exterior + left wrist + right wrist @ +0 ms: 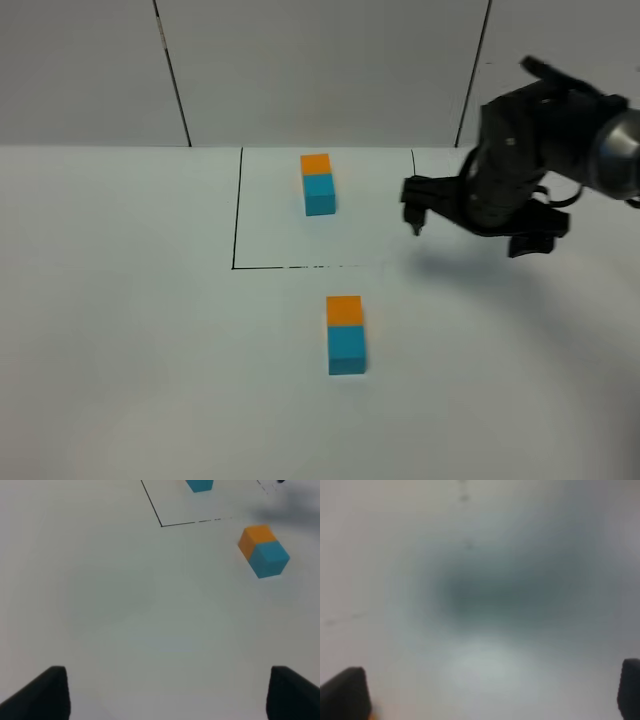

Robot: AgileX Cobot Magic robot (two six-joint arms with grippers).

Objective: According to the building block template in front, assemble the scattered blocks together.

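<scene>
On a white table [120, 330], the left gripper [167, 692] shows only in its own wrist view, hanging above bare surface with its two dark fingertips [42, 692] set wide apart and gripping nothing. In the high view, the building block template [318, 184] sits at about 12 o'clock from the table's centre, orange cube behind cyan, inside a thin black outline [237, 215]. At about 6 o'clock from it, just outside the outline, the scattered blocks [345, 334] lie joined, orange touching cyan in the same order. At about 2 o'clock from them, the right gripper [412, 215] hovers above the table beside the outline, jaws spread wide and empty; its wrist view is blurred.
</scene>
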